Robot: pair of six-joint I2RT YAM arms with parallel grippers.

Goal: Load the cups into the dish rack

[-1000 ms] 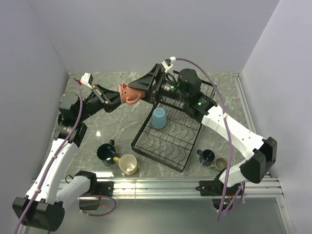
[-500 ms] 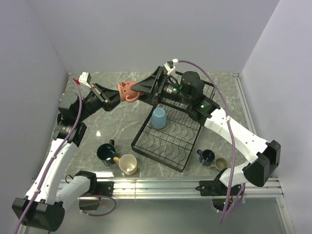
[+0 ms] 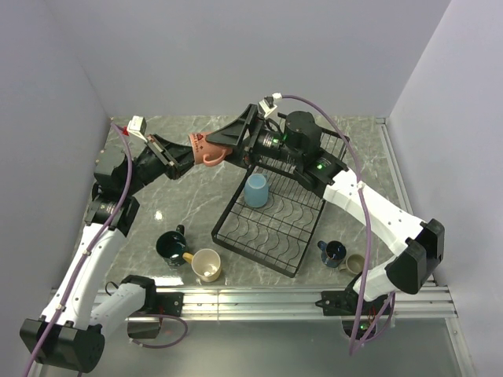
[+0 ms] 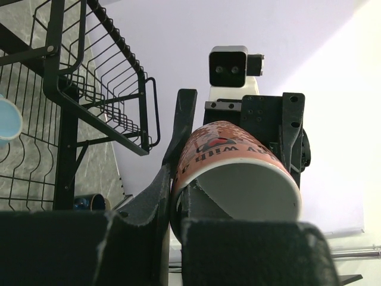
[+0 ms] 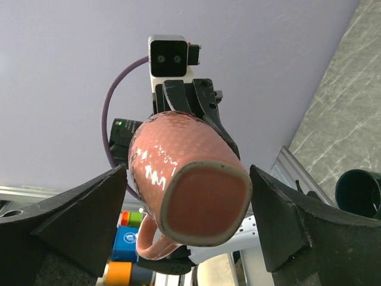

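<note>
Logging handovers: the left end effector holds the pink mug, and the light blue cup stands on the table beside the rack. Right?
No: the light blue cup sits on the dish rack, not beside it, as the top external view shows. The rest stands.

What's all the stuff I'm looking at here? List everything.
salmon pink mug: one, pink, held in the air left of the rack.
light blue mug: one, blue, upside down on the rack's tray.
dark teal-green mug: one, table, near left.
yellow-cream mug: one, beside the teal one.
navy mug: one, table, near right.
beige-grey mug: one, beside the navy one.
dish rack: one, black wire, centre.
table: grey marbled.
left gripper: black, gripping the pink mug.
right gripper: black, open around the pink mug.
</note>
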